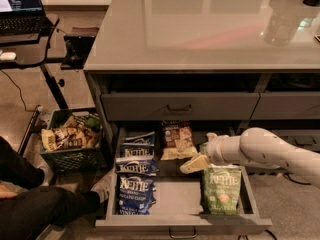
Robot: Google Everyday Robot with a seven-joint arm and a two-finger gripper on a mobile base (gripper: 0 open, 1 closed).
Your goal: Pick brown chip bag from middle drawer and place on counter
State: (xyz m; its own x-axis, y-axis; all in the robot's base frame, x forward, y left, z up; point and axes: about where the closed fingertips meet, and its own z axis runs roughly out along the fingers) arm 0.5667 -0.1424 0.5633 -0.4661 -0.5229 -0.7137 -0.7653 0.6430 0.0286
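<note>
On my feed I see a stack of glossy blue Kettle chip bags [135,181] filling the lower centre-left. A green Kettle chip bag [220,196] lies flat, lower right of centre. A dark plastic crate [70,160] full of snack packets stands on the floor at mid-left. An open laptop [19,4] occupies the upper left corner. Someone's dark-trousered leg [45,211] crosses the lower left.

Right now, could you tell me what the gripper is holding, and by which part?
Nothing visibly: the gripper hovers by the brown chip bag's lower right corner.
</note>
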